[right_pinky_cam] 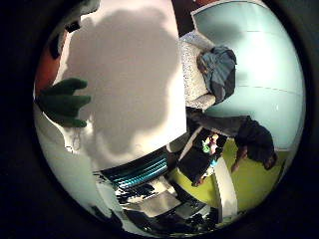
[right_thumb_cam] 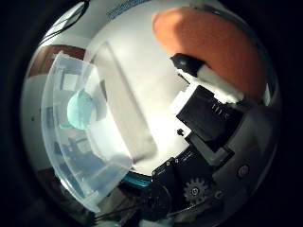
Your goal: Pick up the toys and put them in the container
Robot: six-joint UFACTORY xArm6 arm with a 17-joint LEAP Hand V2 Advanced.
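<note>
The hand [right_thumb_cam: 208,137] curls its fingers around an orange plush toy [right_thumb_cam: 213,47], gripping it against the palm; the toy's long axis seems to run across the fingers. A clear plastic container [right_thumb_cam: 80,142] sits on the white table [right_pinky_cam: 134,69], holding a pale teal ball [right_thumb_cam: 83,109]. The green plush piece [right_pinky_cam: 62,102] is the orange toy's leafy top.

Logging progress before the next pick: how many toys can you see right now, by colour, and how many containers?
Orange toy, at the robot hand: 1
Pale teal ball, inside the container: 1
Clear plastic container: 1
Total: 2 toys, 1 container
</note>
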